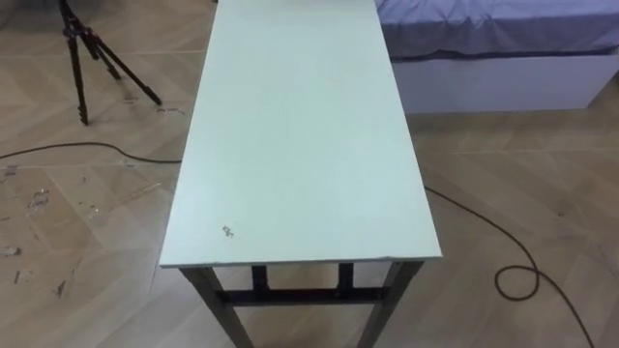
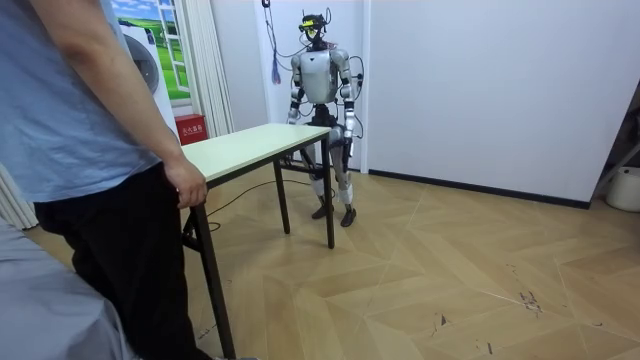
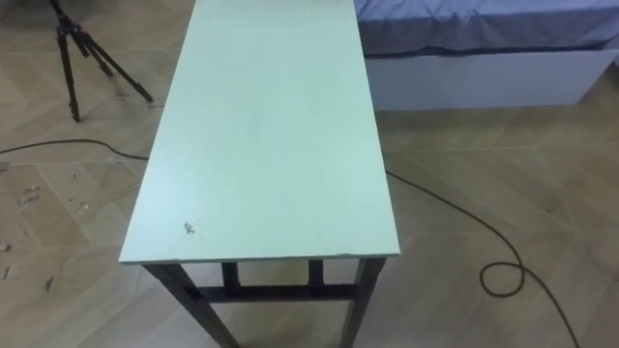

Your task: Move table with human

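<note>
Our right hand (image 2: 294, 117) and left hand (image 2: 353, 127) sit just behind table (image 1: 290, 145) end on our side; finger state we cannot tell. Room view adds person's hand (image 2: 186, 186) on opposite end; eye view adds bed (image 1: 484, 39) far right, tripod (image 1: 87, 48) far left.

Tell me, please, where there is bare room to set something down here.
The whole table top is bare save a small mark by its near left corner. Floor right of it is open up to the cable. Crowded further on: tripod left, bed right, a person's hand at the far end.
</note>
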Robot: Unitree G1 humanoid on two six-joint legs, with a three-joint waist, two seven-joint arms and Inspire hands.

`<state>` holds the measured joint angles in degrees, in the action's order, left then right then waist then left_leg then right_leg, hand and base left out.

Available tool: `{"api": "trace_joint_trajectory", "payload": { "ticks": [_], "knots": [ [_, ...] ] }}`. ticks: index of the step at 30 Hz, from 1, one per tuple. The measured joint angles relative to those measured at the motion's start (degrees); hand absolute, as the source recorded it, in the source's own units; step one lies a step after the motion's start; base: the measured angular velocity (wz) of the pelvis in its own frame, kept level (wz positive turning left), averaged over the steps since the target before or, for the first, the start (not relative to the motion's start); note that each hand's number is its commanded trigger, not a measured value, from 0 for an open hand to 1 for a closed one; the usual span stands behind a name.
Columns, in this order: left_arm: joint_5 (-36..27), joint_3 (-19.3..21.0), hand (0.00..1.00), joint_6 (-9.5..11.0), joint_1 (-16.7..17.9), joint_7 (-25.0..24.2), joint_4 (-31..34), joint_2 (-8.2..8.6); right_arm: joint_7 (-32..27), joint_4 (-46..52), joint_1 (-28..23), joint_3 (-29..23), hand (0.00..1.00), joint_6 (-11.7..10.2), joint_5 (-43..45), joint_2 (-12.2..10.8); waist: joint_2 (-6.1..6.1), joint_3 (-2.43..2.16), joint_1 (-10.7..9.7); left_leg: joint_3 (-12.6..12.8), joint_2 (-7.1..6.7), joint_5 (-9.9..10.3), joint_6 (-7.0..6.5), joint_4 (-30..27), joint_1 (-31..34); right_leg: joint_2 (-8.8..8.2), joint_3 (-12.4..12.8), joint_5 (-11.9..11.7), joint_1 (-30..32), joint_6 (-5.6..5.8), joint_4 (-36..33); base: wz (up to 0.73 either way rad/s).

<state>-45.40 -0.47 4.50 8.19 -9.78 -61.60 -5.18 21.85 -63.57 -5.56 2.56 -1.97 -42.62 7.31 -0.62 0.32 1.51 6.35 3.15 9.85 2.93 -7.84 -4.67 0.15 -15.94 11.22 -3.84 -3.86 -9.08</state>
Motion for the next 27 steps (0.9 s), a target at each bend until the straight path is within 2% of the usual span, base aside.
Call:
{"api": "trace_joint_trajectory", "payload": {
  "ticks": [2,6,8,11,15,17,20,27],
  "knots": [
    [-5.5,-0.8,0.0,-0.5,0.1,-1.3,3.2,0.17,0.5,4.6,-0.5,0.0,0.0,1.0,-1.6,-0.4,0.12,0.11,-0.1,0.1,0.01,0.0,0.0,0.0,0.1,-0.07,-0.2,0.0,0.2,0.0,-0.3,0.02],
    [-10.8,-5.1,0.0,-0.9,2.4,-4.6,13.0,0.07,1.6,14.6,-2.8,1.2,0.0,2.0,-5.7,-0.9,0.36,0.27,0.1,0.1,-0.07,0.0,-0.01,0.0,0.6,-0.27,-0.3,0.0,0.9,0.01,-0.8,0.02],
    [-16.0,-8.0,0.0,-2.0,4.5,-4.9,20.7,-0.05,1.6,20.1,-4.6,3.5,0.0,2.6,-8.9,-1.1,0.35,0.25,0.1,0.1,-0.08,0.1,-0.1,0.0,0.4,-0.27,-0.3,0.0,0.8,0.02,-0.8,0.0],
    [-22.7,-11.8,0.0,-2.2,5.1,-4.9,27.7,-0.51,1.2,23.9,-6.5,7.1,0.0,3.0,-12.8,-1.2,0.67,0.41,-0.1,0.1,-0.08,0.1,-0.11,-0.1,0.4,-0.24,-0.1,0.0,0.8,0.02,-0.8,-0.01],
    [-24.4,-15.3,0.0,-2.0,4.5,-4.9,30.6,-1.38,1.7,27.9,-6.2,11.7,0.0,3.2,-13.3,-1.0,0.9,0.44,-1.4,-0.1,-0.07,0.1,-0.11,-0.6,0.5,-0.21,0.2,0.0,0.8,0.01,-0.9,-0.04],
    [-25.1,-17.8,0.0,-2.2,4.8,-4.9,35.0,-2.34,2.3,30.7,-6.3,13.4,0.0,3.3,-13.4,-0.6,0.82,0.5,-1.5,-0.1,-0.07,0.1,-0.11,-0.8,0.8,-0.19,0.2,0.0,0.9,0.01,-0.8,0.0],
    [-26.1,-18.3,0.0,-2.3,5.4,-4.9,40.5,-2.92,2.8,34.6,-6.1,14.6,0.0,3.3,-13.3,0.1,0.55,0.65,-1.6,-0.1,-0.07,0.1,-0.11,-0.8,0.5,-0.15,0.7,0.0,0.8,0.0,-0.9,-0.05],
    [-26.0,-17.5,0.0,-2.7,4.4,-4.9,41.6,-4.34,2.8,36.4,-5.6,14.9,0.0,3.3,-13.2,0.1,0.06,0.9,-2.8,-0.1,0.11,0.1,-0.1,-0.6,0.1,-0.15,0.8,0.0,0.8,0.01,-1.6,-0.02]
  ]
}}
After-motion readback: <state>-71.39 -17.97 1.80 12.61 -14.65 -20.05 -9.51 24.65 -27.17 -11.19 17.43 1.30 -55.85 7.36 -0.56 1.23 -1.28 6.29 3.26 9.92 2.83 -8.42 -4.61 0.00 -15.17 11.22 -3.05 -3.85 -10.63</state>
